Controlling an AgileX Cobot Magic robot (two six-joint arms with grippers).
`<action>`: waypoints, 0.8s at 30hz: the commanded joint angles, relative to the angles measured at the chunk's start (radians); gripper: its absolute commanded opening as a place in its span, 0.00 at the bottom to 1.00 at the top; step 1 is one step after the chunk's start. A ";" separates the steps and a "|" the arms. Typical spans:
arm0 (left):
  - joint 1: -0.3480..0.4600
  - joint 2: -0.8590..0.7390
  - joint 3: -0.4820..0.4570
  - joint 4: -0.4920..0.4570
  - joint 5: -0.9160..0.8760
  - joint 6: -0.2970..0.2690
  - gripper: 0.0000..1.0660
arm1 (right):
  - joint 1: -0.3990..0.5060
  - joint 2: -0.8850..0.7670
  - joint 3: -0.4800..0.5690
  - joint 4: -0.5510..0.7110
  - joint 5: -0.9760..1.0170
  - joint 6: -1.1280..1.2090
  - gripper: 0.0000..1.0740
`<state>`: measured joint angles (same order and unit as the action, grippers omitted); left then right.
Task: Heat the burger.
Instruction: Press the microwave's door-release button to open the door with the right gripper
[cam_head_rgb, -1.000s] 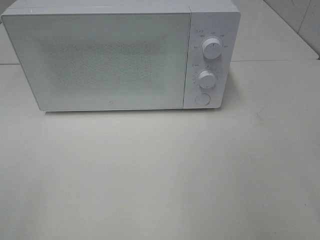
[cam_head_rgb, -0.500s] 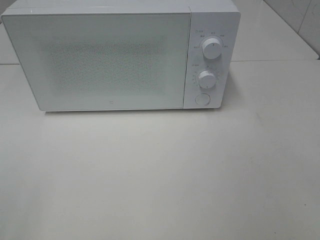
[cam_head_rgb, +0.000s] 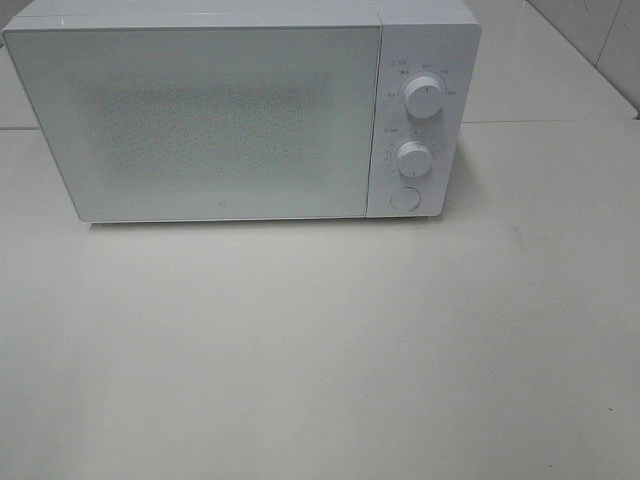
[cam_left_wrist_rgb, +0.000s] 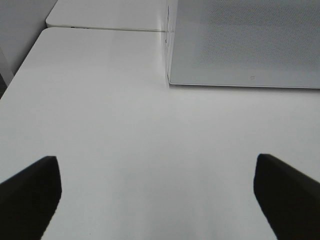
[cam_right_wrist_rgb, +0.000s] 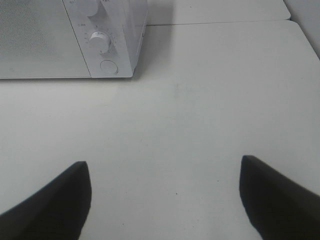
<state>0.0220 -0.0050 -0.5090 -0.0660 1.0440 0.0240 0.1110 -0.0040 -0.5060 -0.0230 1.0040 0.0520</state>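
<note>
A plain white table (cam_head_rgb: 320, 350) fills every view, with pale tiles at the far right corner behind it. A white microwave (cam_head_rgb: 215, 115) stands at the back, its frosted door (cam_head_rgb: 200, 125) shut. The burger shows in no view. Whether it sits behind that door I cannot tell, as nothing reads through the speckled panel.

The left gripper (cam_left_wrist_rgb: 155, 165) hangs over bare table near the microwave's left corner, jaws spread wide and holding nothing. The right gripper (cam_right_wrist_rgb: 164, 167) is open less wide and empty, in front of the control panel.

The step in hand looks like getting the door open. The right gripper is the nearer one, so it should bring one fingertip square onto the round button (cam_head_rgb: 404, 198) and push straight in, staying off the dials above. The left arm should stay out of the door's swing.

Count: one microwave, two dials (upper knob (cam_head_rgb: 424, 98), lower knob (cam_head_rgb: 412, 157)), one round button, two grippers, no burger seen
</note>
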 joint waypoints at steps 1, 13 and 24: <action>0.002 -0.021 0.005 -0.008 -0.007 -0.003 0.94 | -0.008 -0.016 0.001 -0.003 -0.002 0.008 0.71; 0.002 -0.021 0.005 -0.008 -0.007 -0.003 0.94 | -0.006 0.254 -0.052 0.008 -0.164 0.008 0.71; 0.002 -0.021 0.005 -0.008 -0.007 -0.003 0.94 | -0.006 0.543 -0.052 0.008 -0.484 0.008 0.71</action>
<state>0.0220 -0.0050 -0.5090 -0.0660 1.0440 0.0240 0.1110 0.5340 -0.5520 -0.0130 0.5550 0.0520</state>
